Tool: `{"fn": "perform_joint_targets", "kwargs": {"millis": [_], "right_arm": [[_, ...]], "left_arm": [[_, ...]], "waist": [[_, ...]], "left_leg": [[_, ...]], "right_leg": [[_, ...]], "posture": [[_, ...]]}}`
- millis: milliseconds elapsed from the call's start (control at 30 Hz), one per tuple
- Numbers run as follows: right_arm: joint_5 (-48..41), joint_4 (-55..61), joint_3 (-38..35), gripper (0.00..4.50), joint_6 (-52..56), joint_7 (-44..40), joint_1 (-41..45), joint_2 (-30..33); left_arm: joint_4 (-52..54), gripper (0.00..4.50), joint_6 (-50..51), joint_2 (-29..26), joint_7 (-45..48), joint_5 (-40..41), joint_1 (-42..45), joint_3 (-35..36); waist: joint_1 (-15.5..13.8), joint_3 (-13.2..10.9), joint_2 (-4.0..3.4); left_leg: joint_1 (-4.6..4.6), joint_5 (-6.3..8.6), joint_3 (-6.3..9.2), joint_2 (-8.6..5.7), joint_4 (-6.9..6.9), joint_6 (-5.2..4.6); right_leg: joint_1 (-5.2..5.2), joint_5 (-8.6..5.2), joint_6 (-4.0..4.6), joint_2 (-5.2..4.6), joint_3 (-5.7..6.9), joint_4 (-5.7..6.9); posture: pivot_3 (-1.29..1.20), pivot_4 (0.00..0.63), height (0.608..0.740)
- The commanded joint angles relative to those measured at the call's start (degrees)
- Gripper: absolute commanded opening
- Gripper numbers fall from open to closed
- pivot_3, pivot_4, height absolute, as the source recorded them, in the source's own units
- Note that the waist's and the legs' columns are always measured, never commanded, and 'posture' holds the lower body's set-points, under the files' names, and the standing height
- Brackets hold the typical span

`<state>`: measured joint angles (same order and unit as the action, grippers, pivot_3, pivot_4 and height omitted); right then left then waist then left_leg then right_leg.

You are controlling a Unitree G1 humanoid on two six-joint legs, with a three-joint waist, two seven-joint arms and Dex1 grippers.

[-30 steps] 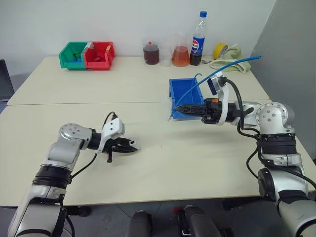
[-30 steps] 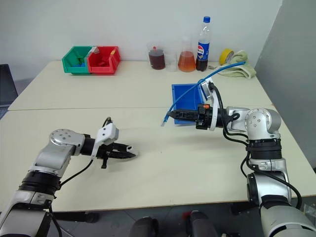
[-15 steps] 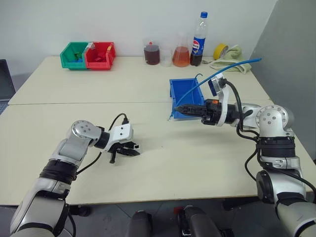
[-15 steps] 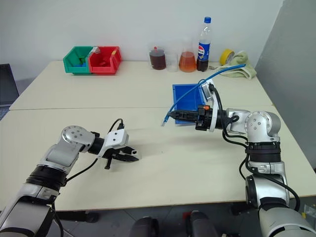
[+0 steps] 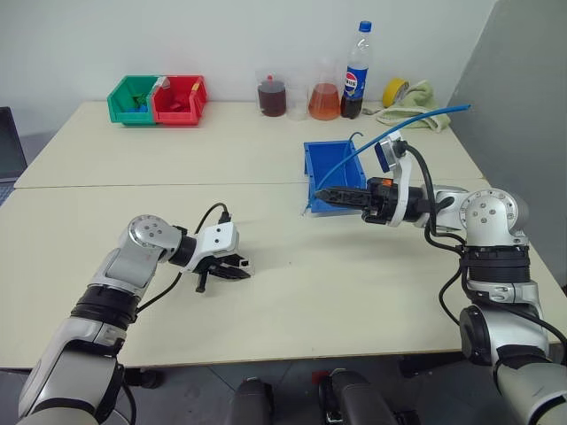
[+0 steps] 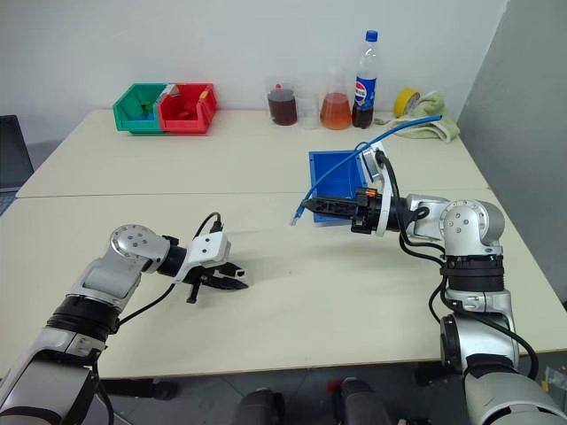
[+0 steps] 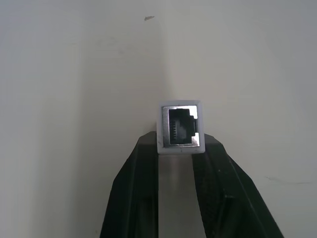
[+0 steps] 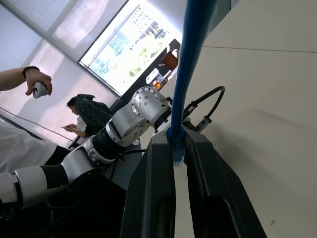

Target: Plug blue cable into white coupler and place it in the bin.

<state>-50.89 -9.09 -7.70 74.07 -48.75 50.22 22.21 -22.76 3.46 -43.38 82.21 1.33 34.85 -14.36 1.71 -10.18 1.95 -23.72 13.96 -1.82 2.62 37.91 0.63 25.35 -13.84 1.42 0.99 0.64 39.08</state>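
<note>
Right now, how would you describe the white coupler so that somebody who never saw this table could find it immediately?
Start at the big cream table and follow the robot's left arm to the left gripper near the front. The white coupler sits between its two black fingers. It is a tiny white block with a dark socket face, much smaller than the blue bin.
</note>
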Motion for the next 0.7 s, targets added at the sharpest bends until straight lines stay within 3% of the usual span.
{"fn": "perform_joint_targets", "kwargs": {"millis": [33, 300, 433, 567, 700], "right_arm": [[-1.66, 1.5, -1.07, 0.08, -0.42, -0.5, 0.45, -0.06], [-1.53, 1.2, -0.92, 0.08, -0.29, -0.53, 0.73, -0.08], [-1.79, 1.78, -1.09, 0.08, 0.02, -0.18, 0.47, -0.22], [-2.2, 2.49, -1.44, 0.08, 0.45, 0.17, -0.14, -0.15], [-2.64, 3.14, -1.51, 0.08, 0.8, 0.45, -0.92, -0.06]], "left_arm": [[-0.21, 1.91, 0.53, -0.6, 0.3, -0.05, 0.33, 0.21], [2.85, 3.55, 2.8, -1.28, -1.57, 0.52, -1.97, 1.18], [10.44, 4.37, 10.51, -2.02, -5.25, 2.17, -5.74, 3.88], [27.12, 4.48, 27.17, -2.0, -15.07, 3.06, -16.1, 8.17], [42.2, 4.48, 45.13, 3.14, -26.82, 3.92, -24.26, 10.88]], "waist": [[-0.01, 0.0, 0.0], [-0.05, 0.0, 0.0], [-0.01, 0.0, 0.0], [0.29, 0.0, -0.01], [0.06, 0.03, -0.05]], "left_leg": [[0.0, 0.0, 0.0, 0.0, 0.0, 0.0], [0.01, 0.0, 0.01, -0.01, 0.01, 0.0], [0.03, 0.0, 0.01, 0.0, 0.02, 0.0], [0.03, 0.0, -0.02, 0.04, -0.03, 0.0], [0.08, 0.0, -0.01, 0.03, -0.04, 0.0]], "right_leg": [[0.0, 0.0, 0.0, 0.0, 0.0, 0.0], [-0.02, 0.0, 0.0, 0.0, 0.01, 0.0], [-0.04, 0.0, -0.01, 0.0, 0.0, 0.01], [-0.02, 0.0, 0.0, 0.0, -0.06, -0.03], [-0.06, 0.0, -0.01, -0.02, -0.07, -0.03]], "posture": [[0.0, 0.15, 0.74], [0.0, 0.15, 0.74], [0.0, 0.15, 0.74], [0.0, 0.15, 0.74], [0.0, 0.15, 0.74]]}}
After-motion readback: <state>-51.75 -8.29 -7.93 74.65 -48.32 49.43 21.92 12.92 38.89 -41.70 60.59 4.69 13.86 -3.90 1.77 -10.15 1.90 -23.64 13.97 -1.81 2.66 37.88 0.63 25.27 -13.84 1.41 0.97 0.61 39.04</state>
